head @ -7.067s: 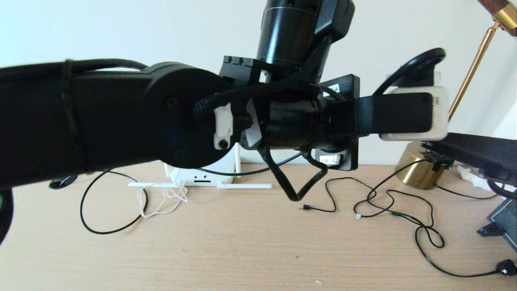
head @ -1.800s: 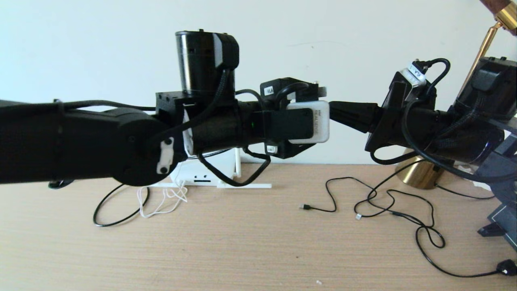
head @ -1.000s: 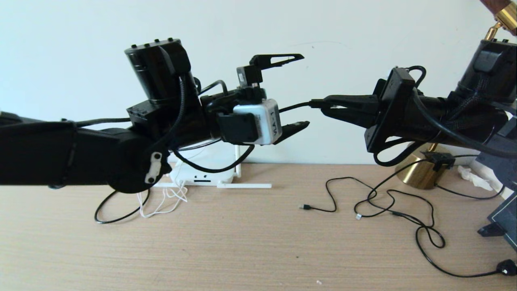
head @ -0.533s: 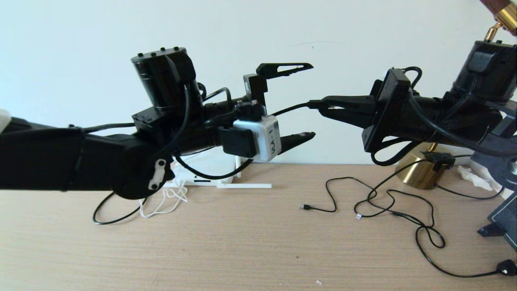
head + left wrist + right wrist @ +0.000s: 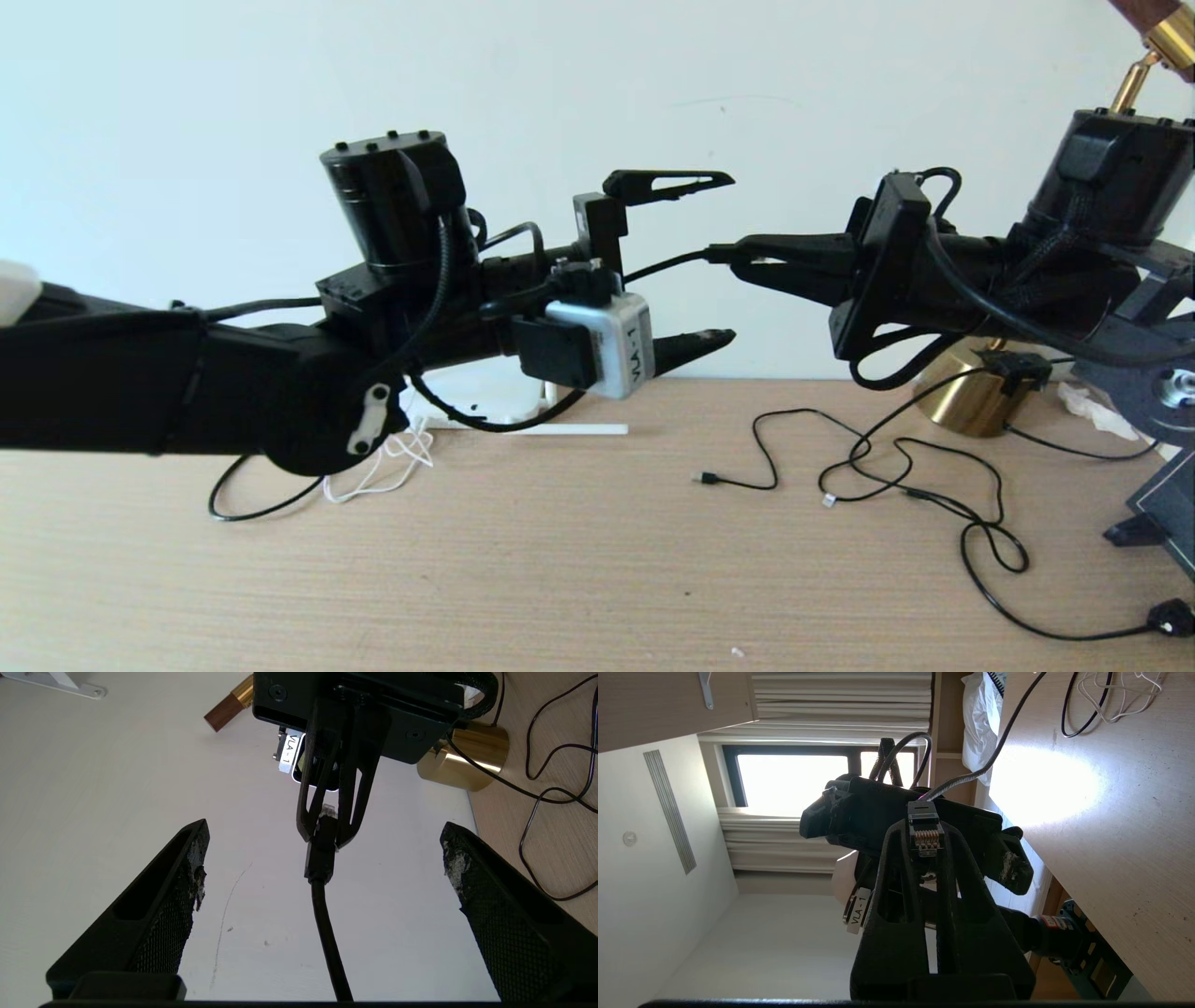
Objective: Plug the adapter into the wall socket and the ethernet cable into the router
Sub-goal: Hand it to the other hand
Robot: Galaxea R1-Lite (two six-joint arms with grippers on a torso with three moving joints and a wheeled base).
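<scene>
The ethernet cable's black plug (image 5: 717, 252) is pinched in my right gripper (image 5: 738, 255), which is shut on it and held high above the desk. In the right wrist view the plug (image 5: 926, 833) shows its copper contacts between the right gripper's tips (image 5: 926, 828). My left gripper (image 5: 733, 255) faces it, open wide, one finger above and one below the cable (image 5: 322, 914), touching nothing. The router is mostly hidden behind my left arm; one white antenna (image 5: 579, 429) lies on the desk. A thin white cord (image 5: 383, 467) lies beside it. The adapter lies at the right edge of the desk; the wall socket is out of view.
A brass lamp base (image 5: 971, 392) stands at the back right. Thin black cords (image 5: 934, 495) with small connectors sprawl over the right half of the wooden desk (image 5: 560, 579). A dark object (image 5: 1158, 513) sits at the right edge. A white wall is close behind.
My left gripper has opened and let go of the plug, which the right gripper keeps. The left arm has sunk a little and the right gripper has shifted slightly left.
</scene>
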